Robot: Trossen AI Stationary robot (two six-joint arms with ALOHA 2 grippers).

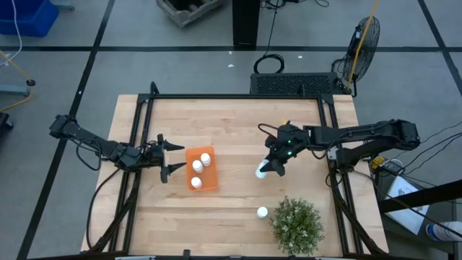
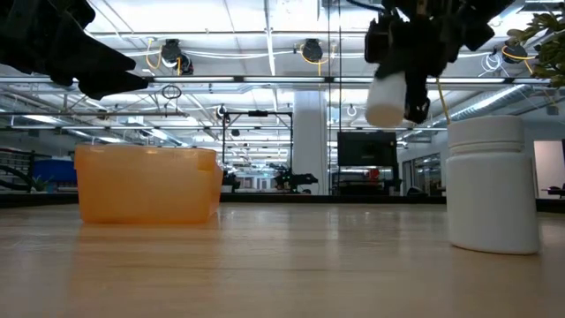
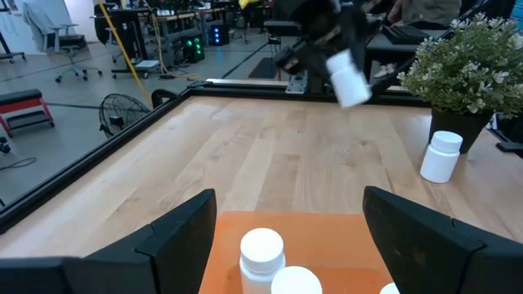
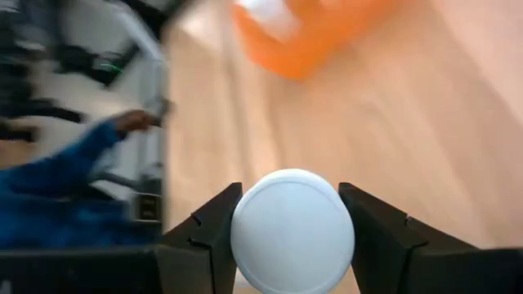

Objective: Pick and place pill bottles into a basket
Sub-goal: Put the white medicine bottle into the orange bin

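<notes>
The right gripper (image 1: 266, 170) holds one pill bottle (image 1: 261, 172) above the desk (image 1: 231, 119), between the basket (image 1: 211, 185) and the bushy plant (image 1: 297, 224). In the right wrist view the two fingers (image 4: 214, 229) press on both sides of the white bottle, and in the low view the bottle hangs tilted and clearly off the wood. So this gripper is closed on the bottle.

Three bottles (image 1: 201, 163) stand already inside the orange basket. One more bottle (image 1: 262, 212) stands upright on the desk, just beside the plant. It is not yet picked.

The left gripper (image 1: 173, 157) waits just beside the basket, on the side away from the plant, with its fingers spread wide apart and nothing between them.

The bottle looks like smooth hard plastic, small and probably light. I think it does not bend under the fingers, so a firm grip is safe, but the round smooth wall can slip or turn if the fingers press off its middle. The tilt of the held bottle suggests that it can rotate a little in the grip. The best place to take hold is, in my opinion, the body below the cap, with the fingers on opposite sides. For the last bottle the plant leaves are close, so the approach from the open side of the desk seems better. The basket has low walls and is partly filled, so a bottle dropped from high can bounce or knock the others.
</notes>
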